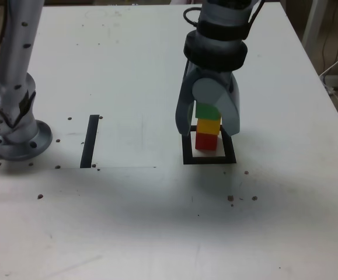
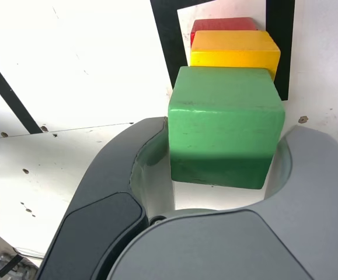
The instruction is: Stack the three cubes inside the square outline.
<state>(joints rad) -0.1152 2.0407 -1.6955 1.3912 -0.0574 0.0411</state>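
While the pincer point(image 1: 208, 125) hangs straight down over the square outline point(image 1: 209, 159), its two grey jaws straddle the green cube point(image 1: 206, 111) at the top of the stack, and the wrist view shows a sliver of space on at least one side of that cube, so the jaws look parted rather than clamped, though I cannot tell for sure whether one of them touches it. Green sits on the yellow cube point(image 1: 208, 126), yellow on the red cube point(image 1: 206, 140), and the red one stands on the pale centre inside the outline, toward its far edge. Around the outline the white table point(image 1: 157, 221) lies bare on the near side and on the exterior view's right, with only small dark specks. Only the wrist view point(image 2: 226, 125) shows the cubes' tops roughly lined up; only the exterior view shows the stack's full height and the arm's base point(image 1: 17, 137). That base stands well off to the exterior view's left of the outline, with a narrow black strip point(image 1: 90, 142) between them
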